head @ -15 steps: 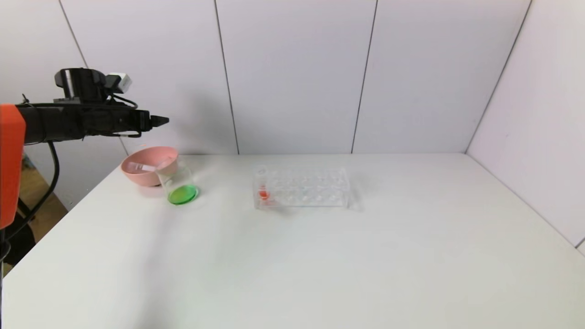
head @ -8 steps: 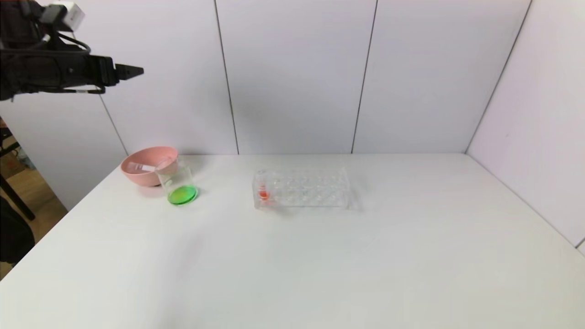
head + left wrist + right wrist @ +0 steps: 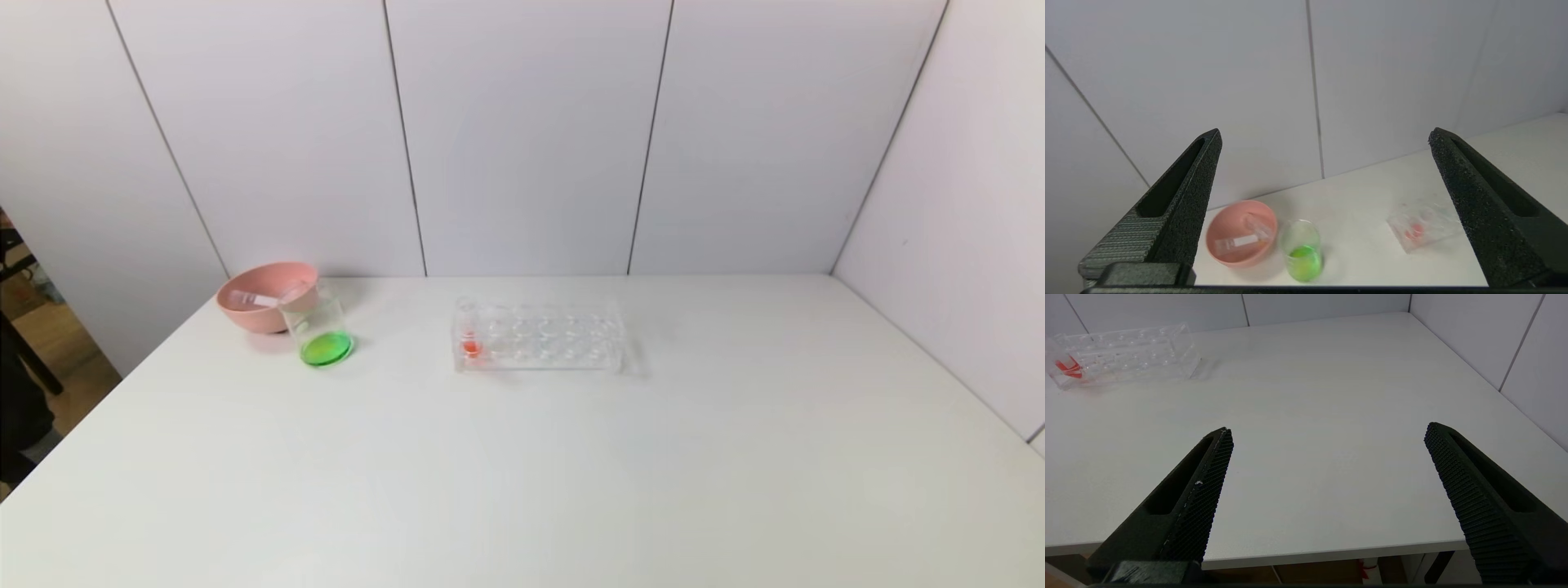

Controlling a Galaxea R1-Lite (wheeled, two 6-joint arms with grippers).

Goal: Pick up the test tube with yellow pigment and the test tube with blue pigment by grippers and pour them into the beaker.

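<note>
The beaker (image 3: 318, 327) stands upright on the white table by the pink bowl and holds green liquid; it also shows in the left wrist view (image 3: 1300, 249). No tube with yellow or blue liquid shows. Two clear tubes (image 3: 249, 300) lie in the pink bowl (image 3: 245, 317). My left gripper (image 3: 1325, 139) is open and empty, high above and back from the bowl (image 3: 1220, 226) and beaker, out of the head view. My right gripper (image 3: 1329, 435) is open and empty, low over the table's near right edge, also out of the head view.
A clear tube rack (image 3: 555, 336) stands mid-table with one red-bottomed tube (image 3: 469, 331) at its left end; the rack also shows in the left wrist view (image 3: 1425, 228) and right wrist view (image 3: 1126, 351). Wall panels close the back and right sides.
My left arm has risen up and to the left, leaving the head view. Bowl, beaker and rack have not moved.
</note>
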